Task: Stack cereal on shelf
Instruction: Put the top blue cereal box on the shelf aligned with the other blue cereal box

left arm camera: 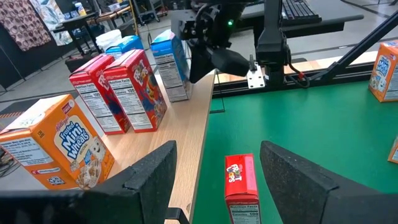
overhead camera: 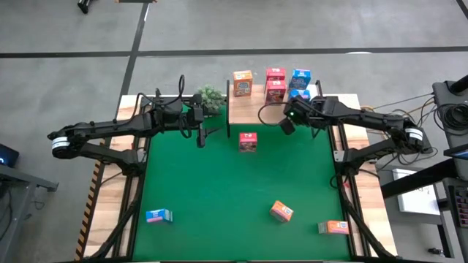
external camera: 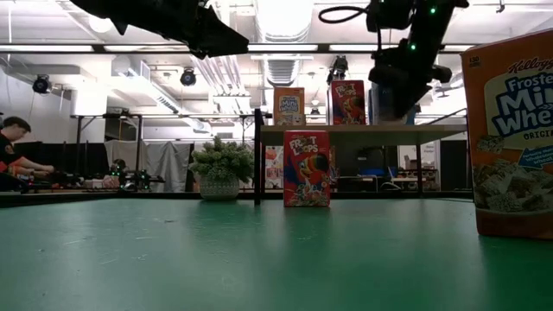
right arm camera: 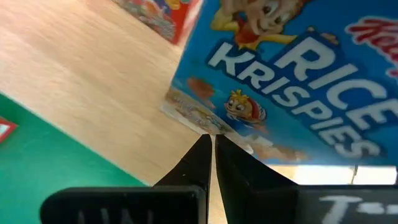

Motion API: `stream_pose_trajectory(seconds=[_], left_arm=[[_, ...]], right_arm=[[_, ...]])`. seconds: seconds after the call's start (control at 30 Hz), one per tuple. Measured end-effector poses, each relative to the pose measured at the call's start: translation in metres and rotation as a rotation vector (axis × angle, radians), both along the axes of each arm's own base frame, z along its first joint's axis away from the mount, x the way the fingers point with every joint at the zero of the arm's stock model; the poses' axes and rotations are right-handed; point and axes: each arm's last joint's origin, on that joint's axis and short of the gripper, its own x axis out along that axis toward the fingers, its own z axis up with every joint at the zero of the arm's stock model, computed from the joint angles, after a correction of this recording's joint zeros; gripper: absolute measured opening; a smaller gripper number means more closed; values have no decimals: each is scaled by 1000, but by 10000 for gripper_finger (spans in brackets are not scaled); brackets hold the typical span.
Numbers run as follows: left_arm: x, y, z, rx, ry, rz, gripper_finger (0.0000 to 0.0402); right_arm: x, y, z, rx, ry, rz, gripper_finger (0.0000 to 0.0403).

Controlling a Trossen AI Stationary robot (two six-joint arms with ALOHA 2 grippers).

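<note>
The wooden shelf [overhead camera: 252,109] stands at the table's far edge. On it stand an orange cereal box [overhead camera: 242,82], two red boxes [overhead camera: 276,90] and two blue boxes [overhead camera: 300,77]. My right gripper [overhead camera: 286,124] is shut over the shelf, its tips at the front of the nearer blue Rice Krispies box [right arm camera: 292,74]. My left gripper [overhead camera: 202,137] is open and empty, left of a red box [overhead camera: 248,142] that stands upright on the green table. That red box also shows in the left wrist view [left arm camera: 241,183], beyond the open fingers. My right gripper has its shut fingertips [right arm camera: 200,152] at the lower edge of the blue box's printed front [right arm camera: 205,121], coming from the table's near side. Whether they touch the box I cannot tell. The box stands upright on the shelf board [right arm camera: 93,81].
A small green plant [overhead camera: 212,97] stands left of the shelf. Near the table's front edge are a blue box [overhead camera: 159,215] and two orange boxes [overhead camera: 281,211], [overhead camera: 334,227]; one orange box fills the low view's right [external camera: 514,130]. A person sits far behind [external camera: 13,151].
</note>
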Motion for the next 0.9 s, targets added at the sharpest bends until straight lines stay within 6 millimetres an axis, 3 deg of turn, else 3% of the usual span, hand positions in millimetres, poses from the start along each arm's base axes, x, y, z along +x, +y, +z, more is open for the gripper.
stream_pose_trajectory(seconds=[0.4, 0.63, 0.77, 0.9], left_arm=[[0, 0, 0, 0, 0, 0, 215], [0, 0, 0, 0, 0, 0, 215], [0, 0, 0, 0, 0, 0, 215], [0, 0, 0, 0, 0, 0, 215]], right_arm=[[-4, -12, 5, -12, 10, 5, 13], [4, -7, 17, 135, -133, 120, 13], [12, -4, 32, 81, -234, 179, 13], [12, -7, 37, 0, -219, 141, 13]])
